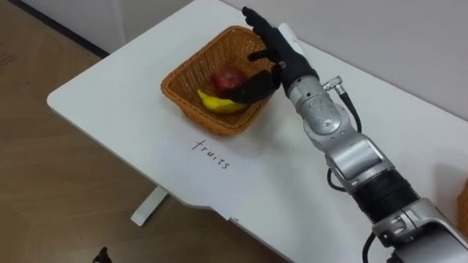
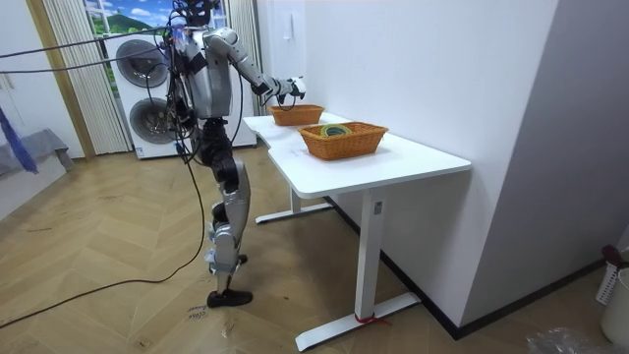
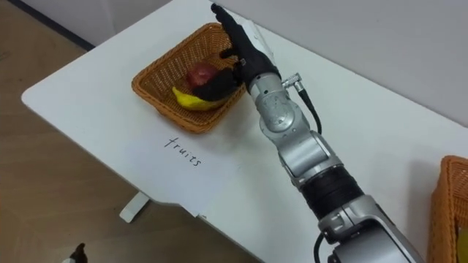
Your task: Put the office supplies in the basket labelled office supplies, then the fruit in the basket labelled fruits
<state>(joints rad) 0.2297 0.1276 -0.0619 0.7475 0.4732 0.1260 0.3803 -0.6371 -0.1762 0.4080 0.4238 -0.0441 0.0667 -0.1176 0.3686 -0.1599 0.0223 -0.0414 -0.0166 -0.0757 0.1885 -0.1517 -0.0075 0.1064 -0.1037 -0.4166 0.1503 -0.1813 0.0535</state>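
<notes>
Wicker basket [image 1: 191,109], banana [image 1: 214,102], apple [image 1: 228,76] under hand [image 1: 276,52]

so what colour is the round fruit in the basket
Red: the round fruit shows best in the left eye view.

Rough woven wicker forms the basket [image 1: 187,93]. It stands on a table [image 1: 292,201] with a smooth, matt white top. The apple [image 1: 229,76] has glossy red skin and the banana [image 1: 214,103] a smooth, duller peel. The right hand [image 1: 278,51] looks matt black, with satin silver metal at the wrist.
</notes>
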